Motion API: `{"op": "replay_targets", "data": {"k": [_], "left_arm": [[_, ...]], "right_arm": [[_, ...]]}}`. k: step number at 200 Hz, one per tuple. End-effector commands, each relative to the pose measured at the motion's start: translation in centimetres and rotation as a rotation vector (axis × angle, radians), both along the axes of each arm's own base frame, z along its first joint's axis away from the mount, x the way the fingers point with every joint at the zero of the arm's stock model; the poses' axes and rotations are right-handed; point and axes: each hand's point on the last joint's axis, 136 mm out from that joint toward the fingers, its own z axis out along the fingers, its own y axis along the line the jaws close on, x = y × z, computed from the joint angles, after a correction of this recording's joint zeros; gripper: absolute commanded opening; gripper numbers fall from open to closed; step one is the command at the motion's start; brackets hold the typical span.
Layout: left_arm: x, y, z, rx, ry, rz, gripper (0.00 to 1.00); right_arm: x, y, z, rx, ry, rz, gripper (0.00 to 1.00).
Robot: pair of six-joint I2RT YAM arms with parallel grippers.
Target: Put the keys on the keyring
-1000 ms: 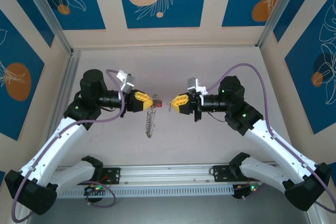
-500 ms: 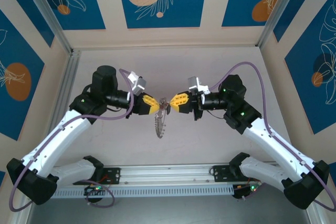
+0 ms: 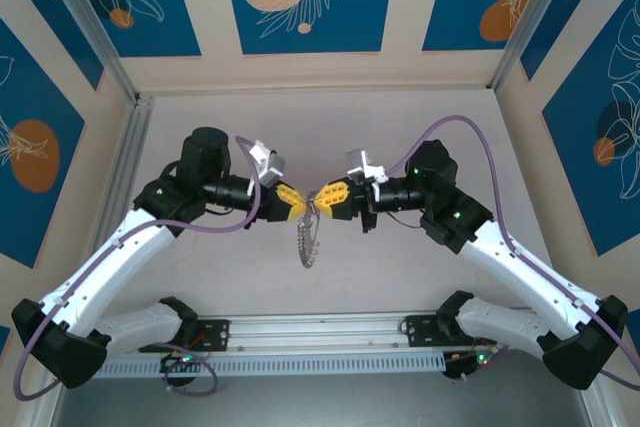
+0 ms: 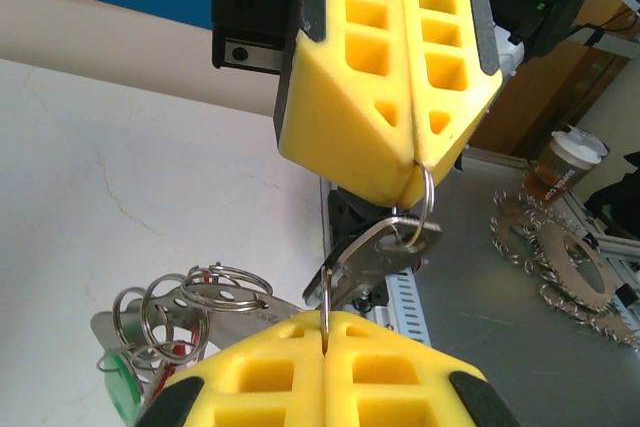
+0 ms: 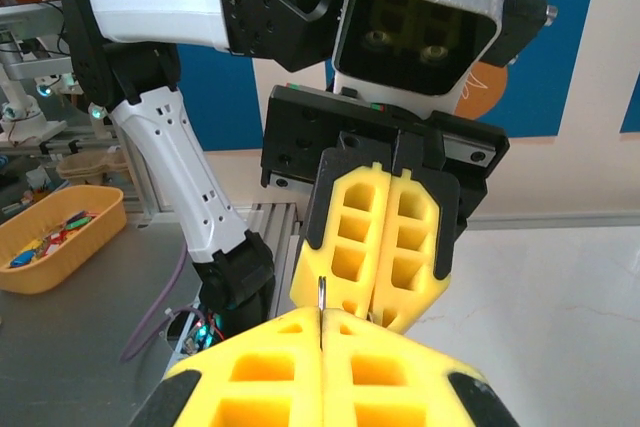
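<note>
Yellow-padded left hand (image 3: pixel 298 209) and right hand (image 3: pixel 326 197) meet above the surface (image 3: pixel 400 122), both pressed together. The left pinches the keyring (image 3: pixel 308 239) wire, the right the silver key (image 4: pixel 385 247) by its small loop. Threading seems under way; the next move calls for fine alignment.

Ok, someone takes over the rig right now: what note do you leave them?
Grippers: left gripper and right gripper both shut on the keyring, tip to tip above the table.
Things: the ring's fringe and green tag hang below; the silver key sits on the wire between the tips.
Done: that key looks threaded.
Left: confirm threading, add any remaining key, set the ring down.
</note>
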Motion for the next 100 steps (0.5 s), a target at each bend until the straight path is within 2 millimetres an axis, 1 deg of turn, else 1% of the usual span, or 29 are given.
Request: {"op": "replay_targets", "data": {"k": [1,63,100], "left_arm": [[-0.4,0.0,1.9,-0.032,-0.071,-0.011,0.0],[-0.5,0.0,1.9,-0.036,-0.062,-0.019,0.0],[-0.6,0.1,1.9,-0.036,-0.062,-0.02,0.0]], "right_arm": [[0.1,0.1,0.3,-0.018,-0.02,-0.019,0.0],[1.2,0.1,-0.5,-0.039,-0.047,-0.105,0.0],[1.2,-0.3,0.1,0.001,-0.053,-0.119,0.0]]}}
